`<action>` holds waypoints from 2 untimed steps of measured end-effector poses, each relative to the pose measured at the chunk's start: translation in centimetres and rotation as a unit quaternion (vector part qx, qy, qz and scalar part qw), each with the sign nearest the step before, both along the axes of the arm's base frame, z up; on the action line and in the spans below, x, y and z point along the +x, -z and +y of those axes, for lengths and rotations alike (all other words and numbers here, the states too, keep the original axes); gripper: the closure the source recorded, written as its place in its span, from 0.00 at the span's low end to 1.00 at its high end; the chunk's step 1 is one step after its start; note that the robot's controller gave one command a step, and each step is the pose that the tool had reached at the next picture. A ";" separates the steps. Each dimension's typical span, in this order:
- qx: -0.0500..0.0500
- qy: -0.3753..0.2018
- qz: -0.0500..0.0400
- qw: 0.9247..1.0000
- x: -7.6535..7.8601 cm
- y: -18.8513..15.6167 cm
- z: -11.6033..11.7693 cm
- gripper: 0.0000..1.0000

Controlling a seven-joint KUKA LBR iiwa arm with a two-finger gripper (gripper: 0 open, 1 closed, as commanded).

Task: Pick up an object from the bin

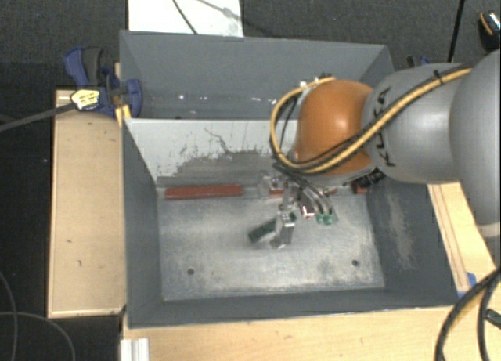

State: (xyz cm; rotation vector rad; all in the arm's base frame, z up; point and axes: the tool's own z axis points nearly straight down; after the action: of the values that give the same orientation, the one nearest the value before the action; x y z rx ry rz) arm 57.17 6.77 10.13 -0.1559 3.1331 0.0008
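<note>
My gripper (282,230) hangs low over the middle of the bin floor, under the orange wrist cover. A small dark green block (260,233) lies on the floor right at its fingertips, touching or nearly touching them on the left side. A long reddish-brown bar (203,191) lies flat along the back of the floor, to the left of the gripper. A small orange-red piece (275,189) lies by the bar's right end, just behind the gripper.
The arm and its orange cover with cables hide the bin's right rear part. A small orange thing (362,185) peeks out at the right under the arm. Bare floor lies in front and to the left.
</note>
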 end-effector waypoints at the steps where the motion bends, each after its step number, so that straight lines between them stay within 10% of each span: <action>1: -0.001 -0.091 0.004 0.996 -0.9 0.1 -1.0 0.00; 2: 0.000 -0.151 0.002 0.989 0.4 3.2 -0.7 0.00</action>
State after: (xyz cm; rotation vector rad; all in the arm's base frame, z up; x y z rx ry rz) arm 57.61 6.11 6.97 -0.6276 3.0768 0.0008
